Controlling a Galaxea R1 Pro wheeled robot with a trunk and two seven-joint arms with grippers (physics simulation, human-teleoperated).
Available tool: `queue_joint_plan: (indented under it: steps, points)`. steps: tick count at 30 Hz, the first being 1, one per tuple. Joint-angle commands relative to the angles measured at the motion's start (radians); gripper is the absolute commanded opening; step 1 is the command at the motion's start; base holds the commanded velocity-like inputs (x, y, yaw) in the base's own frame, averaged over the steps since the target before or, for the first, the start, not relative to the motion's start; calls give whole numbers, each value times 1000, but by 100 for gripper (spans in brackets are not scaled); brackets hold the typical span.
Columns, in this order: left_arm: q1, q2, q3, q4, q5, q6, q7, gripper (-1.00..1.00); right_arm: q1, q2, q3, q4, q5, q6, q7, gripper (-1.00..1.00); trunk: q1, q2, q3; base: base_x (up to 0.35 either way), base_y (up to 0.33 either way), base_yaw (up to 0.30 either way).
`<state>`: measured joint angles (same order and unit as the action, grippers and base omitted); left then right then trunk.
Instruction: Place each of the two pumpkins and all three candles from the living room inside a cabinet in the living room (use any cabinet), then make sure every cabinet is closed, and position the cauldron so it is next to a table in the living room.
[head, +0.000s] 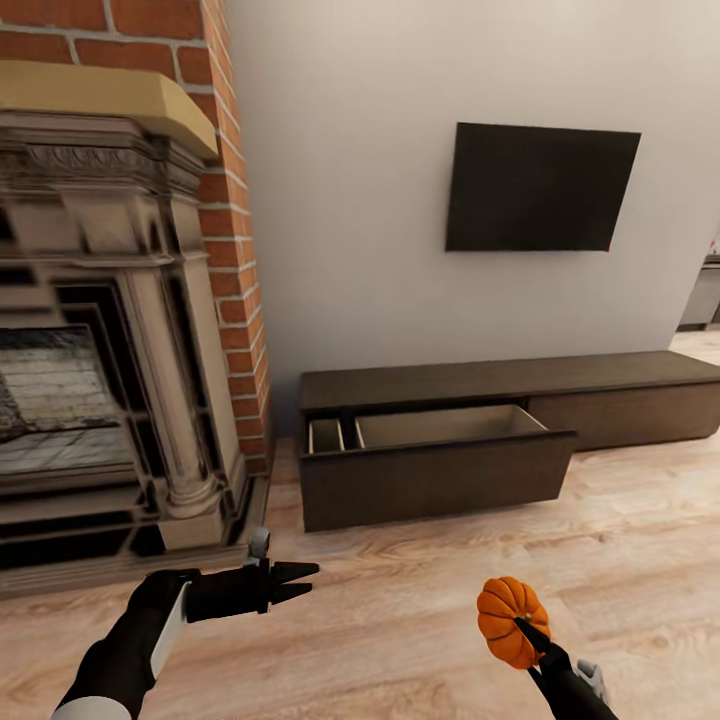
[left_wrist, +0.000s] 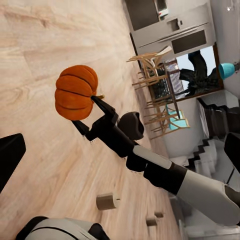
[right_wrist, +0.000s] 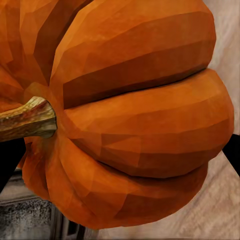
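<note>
Right now, pumpkin (head: 511, 620) clamped in the right gripper (head: 525, 632), held above the wood floor (head: 400, 620). Ahead, cabinet (head: 480, 400) with one drawer (head: 436, 468) pulled out. Left gripper (head: 298, 582) empty, fingers wide open.

— Head camera? 
— High, facing my open cabinet (head: 437, 462) from mid-room. 
— Wrist cameras? 
— Left: sideways over floor. Right: pressed against the pumpkin (right_wrist: 135, 115); all three share it.
</note>
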<state>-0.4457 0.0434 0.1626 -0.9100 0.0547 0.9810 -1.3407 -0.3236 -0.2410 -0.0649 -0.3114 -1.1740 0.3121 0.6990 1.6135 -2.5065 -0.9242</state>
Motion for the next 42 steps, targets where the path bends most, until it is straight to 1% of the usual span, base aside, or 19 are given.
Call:
queue_joint_plan:
  steps: [1,7,14,17,19,21,22,26,37,42]
  points:
    - [-1,0,0,0,2,10,-2,100,0,0,-6,0,-4,10,1,-100,-1,0,4,-163,0,240]
    - [-1,-1,0,0,2,10,-2,100,0,0,-6,0,-4,10,1,-100,-4,1,34,-251,0,240]
    - [-1,1,0,0,2,10,-2,100,0,0,-6,0,-4,10,0,-100,-7,3,65,-52,0,163]
    - [-1,3,2,0,3,10,-2,100,0,1,-6,0,-2,10,-1,-100,-7,3,65,-4,0,229]
    - [-1,6,11,0,7,10,-4,100,0,1,-5,0,-2,10,-1,-100,-7,3,65,-1,0,269]
    - [0,7,41,0,31,10,-4,100,0,1,-5,0,-1,10,-1,-100,-7,3,65,-1,0,282]
    - [0,8,58,0,51,9,-3,100,0,1,-5,0,-1,10,-1,-100,-7,3,65,0,0,287]
    - [1,10,71,0,69,9,-3,100,0,2,-5,0,0,10,-1,-100,-7,3,65,0,0,289]
    - [1,13,78,2,74,8,-2,100,0,2,-4,0,1,9,0,-100,-7,3,65,0,0,290]
    - [1,13,81,22,73,7,-2,100,0,3,-4,0,2,9,-1,-100,-7,3,65,100,80,291]
